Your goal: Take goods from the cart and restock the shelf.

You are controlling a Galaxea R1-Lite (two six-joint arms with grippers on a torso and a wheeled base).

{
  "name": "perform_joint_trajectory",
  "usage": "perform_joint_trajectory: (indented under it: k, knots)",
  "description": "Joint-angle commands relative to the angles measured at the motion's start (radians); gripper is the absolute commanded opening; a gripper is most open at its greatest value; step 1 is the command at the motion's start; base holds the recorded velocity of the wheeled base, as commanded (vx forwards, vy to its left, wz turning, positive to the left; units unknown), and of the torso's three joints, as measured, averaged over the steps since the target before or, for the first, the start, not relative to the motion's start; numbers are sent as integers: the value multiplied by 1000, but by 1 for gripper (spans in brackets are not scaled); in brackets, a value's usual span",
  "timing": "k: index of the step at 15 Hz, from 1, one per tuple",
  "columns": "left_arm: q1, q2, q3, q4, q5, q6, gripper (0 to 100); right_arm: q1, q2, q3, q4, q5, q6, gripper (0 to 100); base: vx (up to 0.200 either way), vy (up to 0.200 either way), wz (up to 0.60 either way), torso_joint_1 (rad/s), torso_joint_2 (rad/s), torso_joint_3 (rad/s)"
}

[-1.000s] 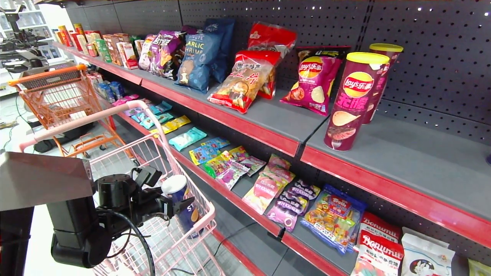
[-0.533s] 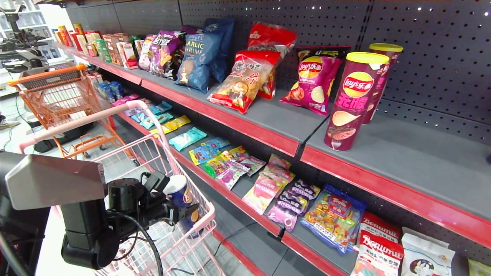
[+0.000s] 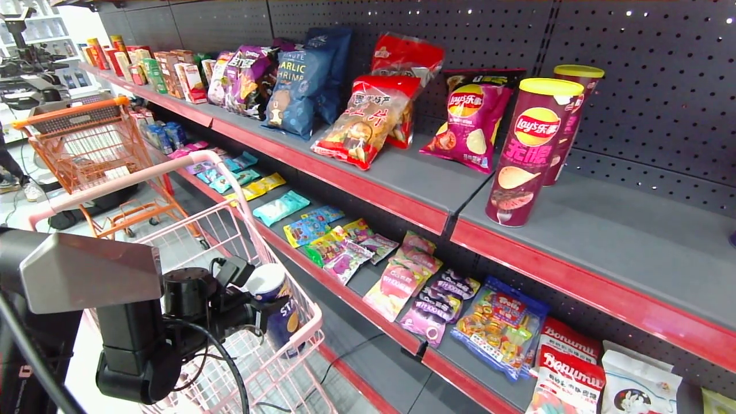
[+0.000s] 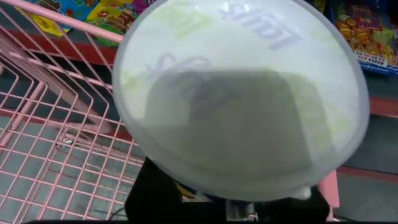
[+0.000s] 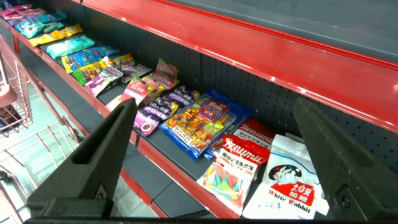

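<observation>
A blue chips can (image 3: 283, 317) with a white lid (image 3: 264, 275) stands upright inside the pink cart (image 3: 313, 329), near the cart's corner on the shelf side. My left gripper (image 3: 265, 306) is closing on the can just below the lid. In the left wrist view the lid (image 4: 242, 99) is seen from close above, with cart wire behind it. The upper grey shelf (image 3: 609, 241) holds two purple chips cans (image 3: 528, 155) and has bare space to their right. My right gripper (image 5: 217, 174) hangs open in front of the lower shelf of candy bags (image 5: 199, 121), holding nothing.
Snack bags (image 3: 368, 121) and boxes (image 3: 172, 72) line the upper shelf to the left of the purple cans. Candy packs (image 3: 402, 282) cover the lower shelf. An orange cart (image 3: 86, 144) stands behind the pink one. The pink cart's handle (image 3: 132, 181) arches above the left arm.
My left arm has shifted slightly toward the shelf, its gripper now closing on the blue can. The can has turned a little and stays inside the cart.
</observation>
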Motion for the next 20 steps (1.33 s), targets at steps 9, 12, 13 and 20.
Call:
perform_joint_trajectory:
  k: [9,12,13,20]
  knots:
    - [17,-217,212,-60,1,-119,0,0,0,0,0,0,-1,100,0,0,0,0,0,0]
    - [47,-497,321,16,1,-124,0,0,0,0,0,0,-1,100,0,0,0,0,0,0]
    - [49,-573,321,78,1,-130,0,0,0,2,0,0,1,100,0,0,0,0,0,0]
    - [52,-1350,14,1171,-7,-165,0,0,0,2,0,0,2,100,0,0,0,0,0,0]
